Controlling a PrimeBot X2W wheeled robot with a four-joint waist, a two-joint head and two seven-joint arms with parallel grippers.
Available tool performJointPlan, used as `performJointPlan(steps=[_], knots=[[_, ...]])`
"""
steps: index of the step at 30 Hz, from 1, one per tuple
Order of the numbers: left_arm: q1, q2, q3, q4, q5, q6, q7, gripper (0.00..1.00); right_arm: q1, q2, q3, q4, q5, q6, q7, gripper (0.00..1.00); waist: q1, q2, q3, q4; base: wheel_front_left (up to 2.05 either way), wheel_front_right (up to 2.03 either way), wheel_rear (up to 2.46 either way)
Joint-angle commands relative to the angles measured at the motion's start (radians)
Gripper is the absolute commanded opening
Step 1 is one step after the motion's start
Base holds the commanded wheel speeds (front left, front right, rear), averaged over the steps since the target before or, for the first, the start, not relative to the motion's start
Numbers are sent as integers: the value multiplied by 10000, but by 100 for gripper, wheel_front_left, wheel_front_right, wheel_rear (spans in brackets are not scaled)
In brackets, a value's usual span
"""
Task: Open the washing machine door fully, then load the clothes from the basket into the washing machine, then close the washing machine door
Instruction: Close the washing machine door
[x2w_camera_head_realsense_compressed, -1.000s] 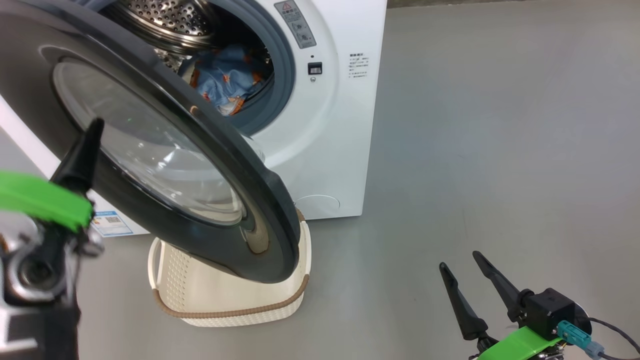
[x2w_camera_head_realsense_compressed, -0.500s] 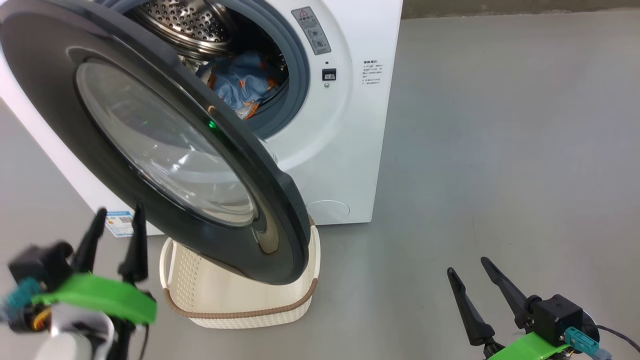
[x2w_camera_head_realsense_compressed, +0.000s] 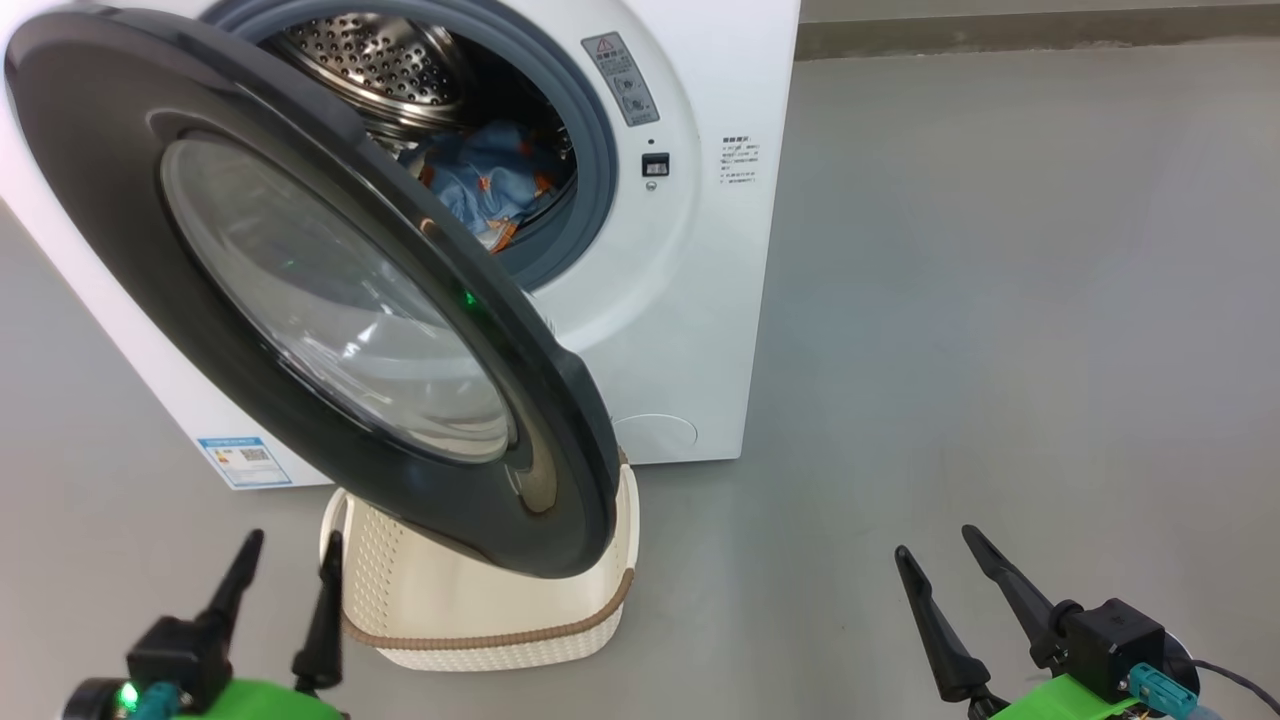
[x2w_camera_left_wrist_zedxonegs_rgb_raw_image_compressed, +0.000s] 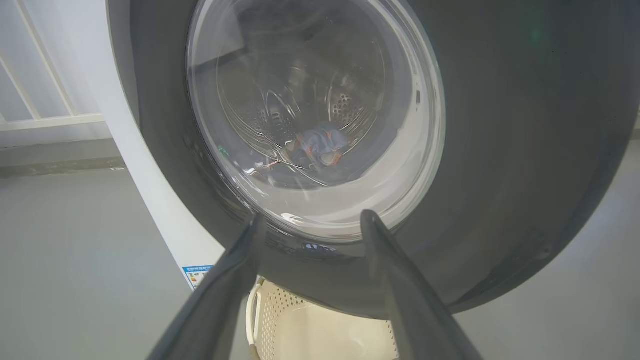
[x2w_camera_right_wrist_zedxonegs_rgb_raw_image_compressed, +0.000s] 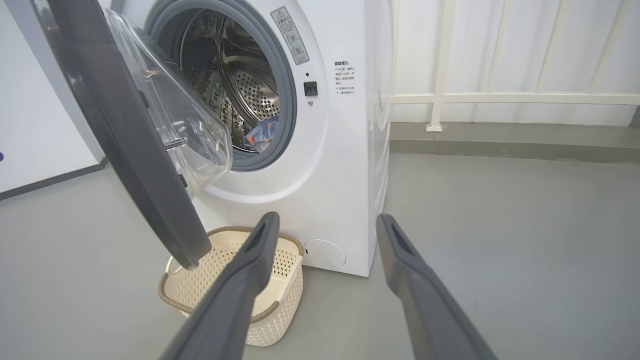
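Moved since a second ago: left gripper (x2w_camera_head_realsense_compressed: 292, 540), down from beside the washing machine door (x2w_camera_head_realsense_compressed: 330, 300) to the lower left of the head view, just left of the basket (x2w_camera_head_realsense_compressed: 480, 610). Shifted the head camera too, so ignore the whole-frame drift. Reading its jaws as spread wide, gripping nothing. Same for right gripper (x2w_camera_head_realsense_compressed: 935, 542), parked low right over bare floor (x2w_camera_head_realsense_compressed: 1000, 300), well apart from everything.

Seeing the clothes (x2w_camera_head_realsense_compressed: 490, 180) already inside the drum (x2w_camera_head_realsense_compressed: 370, 60) of the washing machine (x2w_camera_head_realsense_compressed: 690, 300), bunched low behind the grey seal (x2w_camera_head_realsense_compressed: 590, 150). Seeing no cloth in the visible part of the basket. Can't confirm empty, with part of it hidden under the door.

Found the door about half open, hinged on the left, free edge hanging over the basket. Judging loading done or nearly, closing still to do.

Handling guess:
- Rigid, hinged, some weight; swings on one arc only.
- Glossy black ring, probably slippery, so push flat rather than pinch.
- Press on the ring near the free edge, far from the hinge, for leverage.
- Keep off the domed glass.
- Expect a firm last shove to latch.
- Mind the basket rim close under the door's sweep; can't tell whether touching.
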Motion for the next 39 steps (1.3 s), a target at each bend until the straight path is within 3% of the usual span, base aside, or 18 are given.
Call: performJointPlan(steps=[1, 14, 39], knots=[[-73, 63, 449, -402, 180, -60, -132, 100, 8, -115, 248, -222, -25, 16, -49, 100, 0, 0, -13, -15, 0, 0, 0], [896, -776, 1400, -865, 723, -834, -136, 100, 81, -83, 191, -196, -53, 16, -49, 100, 0, 0, -41, -128, 0, 0, 0], [1256, -987, 1777, -1358, 643, -906, -137, 100, 202, 116, -282, 26, -453, 16, -49, 100, 0, 0, 77, -301, 0, 0, 0]])
